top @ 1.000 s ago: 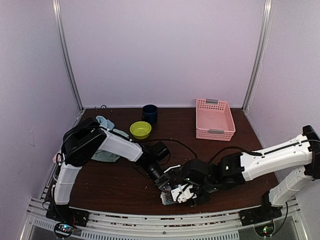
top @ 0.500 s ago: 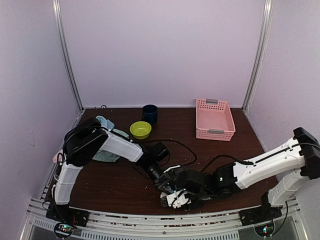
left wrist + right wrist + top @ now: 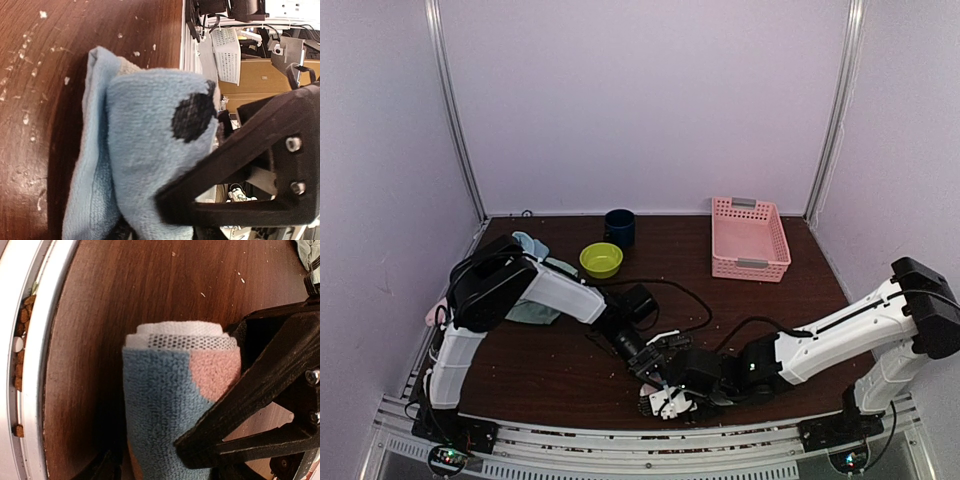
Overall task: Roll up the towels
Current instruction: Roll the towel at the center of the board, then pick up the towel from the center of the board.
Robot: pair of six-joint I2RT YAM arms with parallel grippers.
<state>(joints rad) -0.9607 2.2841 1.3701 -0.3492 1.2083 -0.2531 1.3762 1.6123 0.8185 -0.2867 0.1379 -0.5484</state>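
Both left hand point(image 3: 145, 217) and right hand point(image 3: 145, 455) straddle the rolled towel point(image 3: 165, 405); grip unclear.

The rolled towel point(image 3: 170, 405) lies on the table point(image 3: 550, 370), basket point(image 3: 750, 238) far behind.

Btm of rolled towel point(image 3: 165, 405) cropped; left fingers' point(image 3: 240, 150) grip unclear

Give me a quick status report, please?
Right pincer straddling the rolled towel. Left pincer at the same roll, grip unclear. Nothing blocking.
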